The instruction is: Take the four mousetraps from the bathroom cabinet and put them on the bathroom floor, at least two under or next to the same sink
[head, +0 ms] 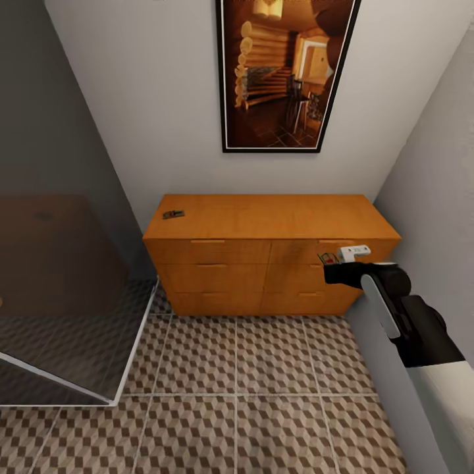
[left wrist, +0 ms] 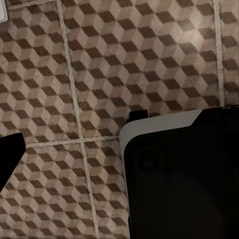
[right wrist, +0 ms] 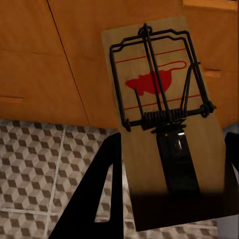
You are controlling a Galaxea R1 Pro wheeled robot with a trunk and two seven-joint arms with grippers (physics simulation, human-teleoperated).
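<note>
Mousetrap in the right hand, ready to go down.
Hand is clamped on the small tan wooden mousetrap, in front of the orange-brown wooden cabinet. Best lower it slowly, flat, onto the brown cube-patterned tile floor.

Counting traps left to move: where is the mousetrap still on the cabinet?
In the head view, that mousetrap lies on the cabinet top's back left corner, near the wall.

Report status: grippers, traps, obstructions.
Right gripper shut on a mousetrap, held off the cabinet front. Left gripper over the bathroom floor, state unclear. Second mousetrap on the cabinet top. Nothing in the way.
</note>
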